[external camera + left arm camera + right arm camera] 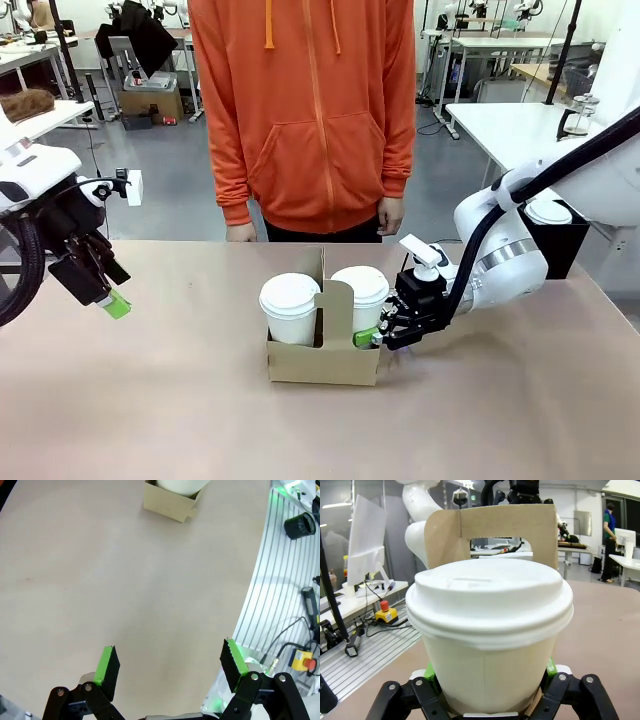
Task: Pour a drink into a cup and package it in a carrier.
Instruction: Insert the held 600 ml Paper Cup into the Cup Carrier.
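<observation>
The brown cardboard carrier point(325, 362) stands mid-table with its centre handle upright. Two white lidded cups sit in its slots, one on the left point(290, 310) and one on the right point(361, 293). My right gripper point(372, 338) reaches in from the right, level with the right cup's lower wall. In the right wrist view that cup point(490, 620) stands between my fingers in front of the carrier handle point(445, 535), with the green pads point(431, 670) at its sides; contact is unclear. My left gripper point(115, 303) hangs open at the far left, above bare table point(169, 650). The carrier's corner point(170, 505) lies far ahead.
A person in an orange hoodie point(310, 110) stands at the far edge, hands at their sides. A black box point(562, 240) holding a white lidded cup sits at the right behind my right arm. A ribbed metal strip point(285, 580) with cables borders the table on my side.
</observation>
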Controlling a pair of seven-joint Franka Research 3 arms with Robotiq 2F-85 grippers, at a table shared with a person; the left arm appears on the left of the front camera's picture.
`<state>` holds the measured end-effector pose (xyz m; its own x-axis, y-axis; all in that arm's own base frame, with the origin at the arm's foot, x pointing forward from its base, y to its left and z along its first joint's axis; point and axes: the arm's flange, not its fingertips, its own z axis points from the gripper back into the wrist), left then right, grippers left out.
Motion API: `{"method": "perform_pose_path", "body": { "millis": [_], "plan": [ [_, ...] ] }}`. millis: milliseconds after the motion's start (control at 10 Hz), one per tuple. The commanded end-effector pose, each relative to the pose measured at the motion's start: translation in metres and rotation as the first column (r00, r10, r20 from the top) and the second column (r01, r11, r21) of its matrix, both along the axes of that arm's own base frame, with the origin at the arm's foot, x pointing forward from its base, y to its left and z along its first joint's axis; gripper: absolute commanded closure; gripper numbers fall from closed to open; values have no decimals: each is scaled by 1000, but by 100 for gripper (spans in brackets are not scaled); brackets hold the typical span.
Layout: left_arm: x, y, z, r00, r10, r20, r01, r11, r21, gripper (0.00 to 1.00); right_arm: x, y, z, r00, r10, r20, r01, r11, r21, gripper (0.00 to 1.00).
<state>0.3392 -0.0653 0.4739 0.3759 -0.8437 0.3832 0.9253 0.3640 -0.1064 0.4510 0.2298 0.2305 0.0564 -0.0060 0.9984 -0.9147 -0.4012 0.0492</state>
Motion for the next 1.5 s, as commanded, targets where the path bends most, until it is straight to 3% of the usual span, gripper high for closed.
{"method": "perform_pose_path", "body": {
  "millis": [0, 400, 700, 800, 900, 1000, 1200, 1400],
  "plan": [
    [-1, 1, 1, 1000, -4, -1, 4, 1000, -6, 0, 2, -5, 6, 999, 37, 31, -36, 999, -14, 0],
    [-1, 1, 1, 1000, -4, -1, 4, 1000, -6, 0, 2, -45, 41, 994, -63, 87, 68, 996, -53, 0],
    [-1, 1, 1, 1000, -4, -1, 4, 1000, -6, 0, -11, -113, 80, 952, -285, 111, 300, 943, -146, 0],
    [-1, 1, 1, 1000, -4, -1, 4, 1000, -6, 0, -25, -147, 101, 911, -396, 112, 411, 890, -197, 0],
    [-1, 1, 1, 1000, -4, -1, 4, 1000, -6, 0, -39, -184, 123, 841, -538, 52, 533, 809, -248, 0],
    [-1, 1, 1, 1000, -4, -1, 4, 1000, -6, 0, -58, -218, 141, 777, -629, 35, 606, 730, -316, 0],
    [-1, 1, 1, 1000, -4, -1, 4, 1000, -6, 0, -79, -271, 153, 684, -729, 20, 667, 614, -421, 0],
    [-1, 1, 1, 1000, -4, -1, 4, 1000, -6, 0, -94, -290, 150, 647, -762, -27, 669, 584, -460, 0]
  ]
}}
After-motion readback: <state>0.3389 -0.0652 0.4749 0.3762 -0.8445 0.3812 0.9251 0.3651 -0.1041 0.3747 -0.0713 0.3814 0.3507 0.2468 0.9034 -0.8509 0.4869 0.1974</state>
